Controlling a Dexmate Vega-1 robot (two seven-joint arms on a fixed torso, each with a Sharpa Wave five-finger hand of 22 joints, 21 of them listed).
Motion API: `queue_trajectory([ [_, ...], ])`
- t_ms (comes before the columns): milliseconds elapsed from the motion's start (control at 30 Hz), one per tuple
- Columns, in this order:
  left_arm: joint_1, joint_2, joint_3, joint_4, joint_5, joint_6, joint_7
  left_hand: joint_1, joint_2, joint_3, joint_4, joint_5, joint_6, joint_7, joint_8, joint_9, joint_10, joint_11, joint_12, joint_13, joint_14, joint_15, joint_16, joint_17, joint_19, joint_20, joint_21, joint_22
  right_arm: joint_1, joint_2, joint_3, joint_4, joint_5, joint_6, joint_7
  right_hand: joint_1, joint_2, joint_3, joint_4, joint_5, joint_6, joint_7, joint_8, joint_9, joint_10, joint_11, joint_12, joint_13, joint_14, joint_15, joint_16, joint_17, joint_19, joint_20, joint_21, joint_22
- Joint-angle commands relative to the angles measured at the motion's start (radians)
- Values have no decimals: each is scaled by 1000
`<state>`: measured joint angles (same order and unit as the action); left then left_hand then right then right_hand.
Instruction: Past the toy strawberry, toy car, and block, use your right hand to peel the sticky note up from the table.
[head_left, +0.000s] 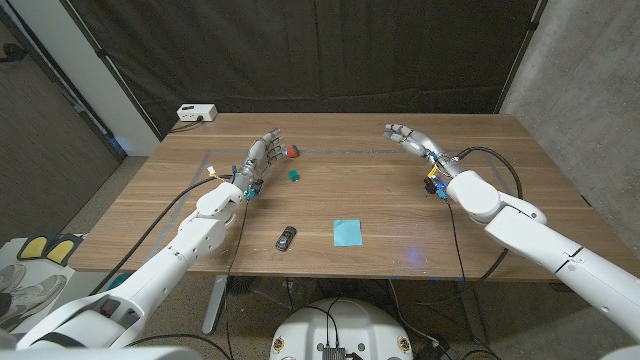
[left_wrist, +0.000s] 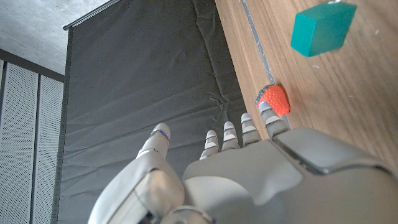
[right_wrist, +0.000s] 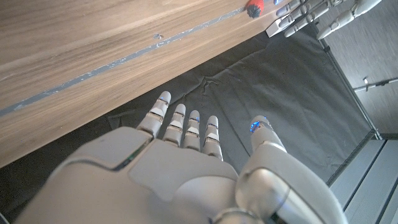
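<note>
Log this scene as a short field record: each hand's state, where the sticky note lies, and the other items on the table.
right hand: open, holding nothing, over the far right of the table
left hand: open, holding nothing, fingertips beside the toy strawberry
sticky note: blue, on the table near its front edge, untouched
block: teal, near the strawberry
toy car: left of the note

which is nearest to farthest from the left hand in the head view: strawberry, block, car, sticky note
From the left hand:
1. Strawberry, right beside the fingers, toward the table's far side.
2. Block, just beyond it, nearer the middle.
3. Car, toward the near edge.
4. Sticky note, near edge too, further toward the robot's right.
</note>
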<state>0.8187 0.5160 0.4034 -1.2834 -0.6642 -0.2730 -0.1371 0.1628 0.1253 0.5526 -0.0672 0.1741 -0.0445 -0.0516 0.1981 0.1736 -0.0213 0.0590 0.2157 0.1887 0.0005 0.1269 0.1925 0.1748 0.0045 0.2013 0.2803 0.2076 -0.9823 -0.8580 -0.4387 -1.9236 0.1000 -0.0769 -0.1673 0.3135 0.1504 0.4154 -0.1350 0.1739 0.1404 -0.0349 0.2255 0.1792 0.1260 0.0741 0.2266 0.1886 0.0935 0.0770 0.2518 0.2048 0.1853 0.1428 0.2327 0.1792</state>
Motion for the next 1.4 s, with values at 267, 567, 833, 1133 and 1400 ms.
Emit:
queue_trajectory([
  [267,7,4,3,-13,1,-2,-4,10,1,7,-3,-1,6,-6,-4,2,10,2,7,4,12,3,5,6,1,13,6,4,-12,-69,-22,-154,-106,-134,42,23,3,13,-6,5,47,5,7,5,36,-4,6,4,20,-6,5,2,10,2,3,2],
  [567,6,1,2,-5,-3,-8,-11,8,0,7,-3,-1,8,-7,-6,2,15,0,8,4,14,4,5,6,1,13,6,4,-5,-106,-41,-252,-174,-241,79,92,-8,43,-42,10,66,7,5,5,54,-16,-1,3,48,-21,4,-7,31,2,3,1],
  [833,-3,-6,5,11,-5,-12,-21,6,-3,5,-2,-1,11,-7,-6,3,17,1,8,4,17,4,5,7,1,13,6,5,29,-140,-92,-347,-279,-390,140,155,-19,65,-56,11,45,9,-8,6,55,-28,-10,3,57,-29,-2,-11,52,6,4,1],
  [1133,-7,-7,8,10,-4,-9,-25,3,-5,4,-1,-1,12,-6,-7,3,18,2,8,5,21,5,6,8,1,13,6,5,62,-162,-147,-427,-393,-483,204,222,-29,86,-58,15,55,9,-6,6,56,-32,-17,4,84,-41,-1,-13,80,1,8,0],
  [1400,-13,-7,11,13,-1,-8,-30,1,-7,3,0,-1,13,-7,-8,3,19,2,7,5,20,5,5,9,0,13,6,6,105,-171,-196,-477,-465,-565,313,279,-43,97,-54,15,68,6,-5,7,85,-41,-14,4,95,-51,-5,-13,93,-7,6,1],
])
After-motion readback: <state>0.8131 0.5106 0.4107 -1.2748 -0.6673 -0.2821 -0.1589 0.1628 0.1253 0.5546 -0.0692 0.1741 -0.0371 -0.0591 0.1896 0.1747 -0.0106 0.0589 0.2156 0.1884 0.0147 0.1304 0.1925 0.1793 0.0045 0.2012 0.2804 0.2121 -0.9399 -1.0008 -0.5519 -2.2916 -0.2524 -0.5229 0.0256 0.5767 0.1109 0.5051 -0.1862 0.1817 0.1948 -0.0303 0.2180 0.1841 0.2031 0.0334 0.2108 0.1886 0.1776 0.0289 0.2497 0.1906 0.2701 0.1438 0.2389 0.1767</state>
